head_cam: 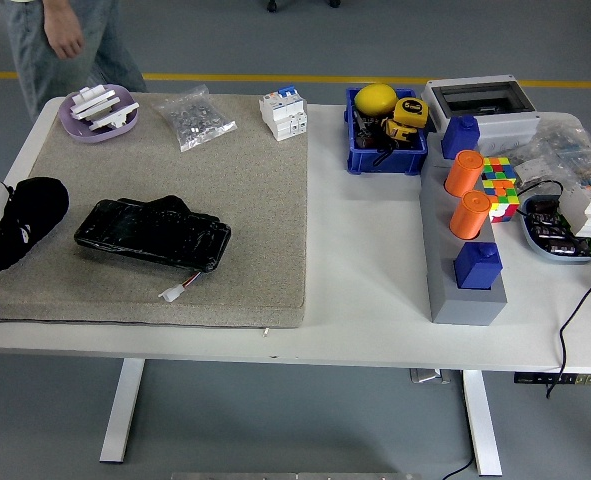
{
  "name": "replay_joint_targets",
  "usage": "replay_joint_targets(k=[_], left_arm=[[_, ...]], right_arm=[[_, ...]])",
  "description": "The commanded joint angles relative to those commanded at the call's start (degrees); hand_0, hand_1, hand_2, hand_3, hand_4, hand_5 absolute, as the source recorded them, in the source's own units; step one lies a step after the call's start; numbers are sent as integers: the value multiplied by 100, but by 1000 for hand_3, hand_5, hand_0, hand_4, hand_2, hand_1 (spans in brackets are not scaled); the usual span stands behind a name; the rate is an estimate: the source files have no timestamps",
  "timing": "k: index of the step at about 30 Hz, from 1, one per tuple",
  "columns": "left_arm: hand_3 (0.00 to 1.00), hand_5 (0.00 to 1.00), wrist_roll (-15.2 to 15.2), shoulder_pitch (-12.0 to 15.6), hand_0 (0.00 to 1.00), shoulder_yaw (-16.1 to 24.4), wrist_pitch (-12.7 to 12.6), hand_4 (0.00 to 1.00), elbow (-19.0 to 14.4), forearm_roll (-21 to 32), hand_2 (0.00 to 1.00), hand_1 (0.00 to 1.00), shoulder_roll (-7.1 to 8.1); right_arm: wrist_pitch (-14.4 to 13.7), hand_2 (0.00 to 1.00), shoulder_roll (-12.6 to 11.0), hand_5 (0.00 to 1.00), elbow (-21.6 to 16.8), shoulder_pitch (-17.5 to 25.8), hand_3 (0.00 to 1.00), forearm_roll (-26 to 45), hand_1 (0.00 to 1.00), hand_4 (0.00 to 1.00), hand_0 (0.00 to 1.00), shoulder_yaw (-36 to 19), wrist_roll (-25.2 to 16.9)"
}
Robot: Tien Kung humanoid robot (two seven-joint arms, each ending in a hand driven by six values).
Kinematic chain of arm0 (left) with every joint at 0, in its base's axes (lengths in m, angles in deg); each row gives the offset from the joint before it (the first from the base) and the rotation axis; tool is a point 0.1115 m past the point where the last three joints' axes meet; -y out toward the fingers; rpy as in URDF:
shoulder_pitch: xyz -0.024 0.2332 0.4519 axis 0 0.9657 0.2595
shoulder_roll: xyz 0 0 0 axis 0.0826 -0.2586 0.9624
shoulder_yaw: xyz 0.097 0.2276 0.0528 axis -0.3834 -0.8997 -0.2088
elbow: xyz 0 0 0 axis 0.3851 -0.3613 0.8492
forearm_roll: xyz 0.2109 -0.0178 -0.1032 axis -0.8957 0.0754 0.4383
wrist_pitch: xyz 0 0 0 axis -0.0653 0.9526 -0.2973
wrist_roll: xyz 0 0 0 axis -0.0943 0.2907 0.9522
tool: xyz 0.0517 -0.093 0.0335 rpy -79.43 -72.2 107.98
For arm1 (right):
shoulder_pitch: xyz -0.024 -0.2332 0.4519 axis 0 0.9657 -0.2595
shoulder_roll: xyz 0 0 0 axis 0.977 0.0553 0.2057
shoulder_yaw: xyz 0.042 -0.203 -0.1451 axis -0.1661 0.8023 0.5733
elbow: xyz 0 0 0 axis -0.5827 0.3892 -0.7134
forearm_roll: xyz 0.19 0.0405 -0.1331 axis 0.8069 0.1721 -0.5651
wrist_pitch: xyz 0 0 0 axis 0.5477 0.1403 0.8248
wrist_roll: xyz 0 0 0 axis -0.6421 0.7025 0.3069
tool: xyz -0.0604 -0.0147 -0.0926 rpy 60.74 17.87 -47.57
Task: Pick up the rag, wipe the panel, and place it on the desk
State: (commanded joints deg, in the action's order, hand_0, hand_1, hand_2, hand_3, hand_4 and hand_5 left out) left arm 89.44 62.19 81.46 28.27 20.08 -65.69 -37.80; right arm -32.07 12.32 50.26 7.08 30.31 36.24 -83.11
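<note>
**My hand waits by the black panel**

My left hand (20,225) is at the left side of the table, over the edge of the tan mat (245,200). It is wrapped in something black, and I cannot tell if my fingers are open or closed. My right hand is not in the picture.

The black panel (153,233) lies flat on the mat, just beside my left hand. A dark bunched thing (165,205) sits along its far edge. It could be the rag, but I cannot tell for sure. A small white plug with thin wires (173,291) lies on the mat by the panel's near corner.

At the back of the mat sits a purple bowl (127,122) with white pieces in it. Next to it is a clear bag (197,117) with small shiny bits inside. A white switch block (284,112) stands at the mat's back right corner.

On the white table (365,260) is a blue box (354,155). It holds a yellow ball, a yellow tape measure and some dark bits. Behind it to the right is a grey box (475,98) with a see-through lid. A grey tray (453,270) holds two orange cups and two blue blocks. A bright cube puzzle (499,185) sits beside it. At the far right, a blue-grey bowl (550,250) holds dark parts.

A person (60,35) stands at the far left corner, one hand hanging down.
</note>
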Motion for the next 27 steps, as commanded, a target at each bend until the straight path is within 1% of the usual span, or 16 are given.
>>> replay_joint_targets(k=[2, 3, 8, 9, 14, 15, 19, 23, 26, 27], left_arm=[[563, 2, 15, -9, 476, -23, 43, 660, 7, 29, 574, 562, 6], [562, 5, 16, -14, 525, -39, 56, 703, 10, 43, 590, 609, 12], [562, 5, 37, -30, 525, -121, 126, 703, -20, 84, 590, 609, 32], [565, 22, 35, -30, 550, -134, 136, 753, -30, 109, 602, 636, 35], [565, 22, 29, -39, 550, -199, 189, 753, -33, 301, 602, 636, 41], [562, 49, 31, -39, 556, -202, 197, 784, -32, 322, 613, 671, 41], [562, 49, 40, -51, 556, -180, 203, 784, -41, 295, 613, 671, 41], [563, 51, 51, -82, 556, -178, 230, 789, -43, 287, 615, 672, 77], [563, 51, 130, -101, 556, -184, 406, 789, -73, 325, 615, 672, 130], [570, 72, 159, -100, 586, -179, 470, 809, -104, 341, 674, 698, 149]], right_arm=[[0, 692, 2, 557, -1, -3, 679, -2, 684, 998, 739, 0, 0], [-1, 691, 2, 558, -1, -6, 678, -2, 685, 998, 739, 1, 1], [-4, 691, 3, 558, 1, -12, 678, -5, 685, 998, 739, 3, 4], [-5, 692, 2, 556, 2, -12, 677, -6, 683, 998, 739, 5, 4], [-15, 692, 4, 556, 4, -16, 677, -33, 683, 998, 739, -3, 7], [-17, 691, 6, 557, 5, -16, 676, -33, 683, 998, 739, -2, 7], [-14, 691, 11, 557, 3, -17, 676, -60, 683, 998, 739, 13, 12], [-18, 691, 6, 555, 5, -21, 674, -82, 683, 998, 740, 16, 15], [-27, 691, 0, 555, 11, -23, 674, -88, 683, 998, 740, 11, 20], [-32, 689, -2, 551, 13, -23, 673, -86, 682, 998, 741, 11, 21]])
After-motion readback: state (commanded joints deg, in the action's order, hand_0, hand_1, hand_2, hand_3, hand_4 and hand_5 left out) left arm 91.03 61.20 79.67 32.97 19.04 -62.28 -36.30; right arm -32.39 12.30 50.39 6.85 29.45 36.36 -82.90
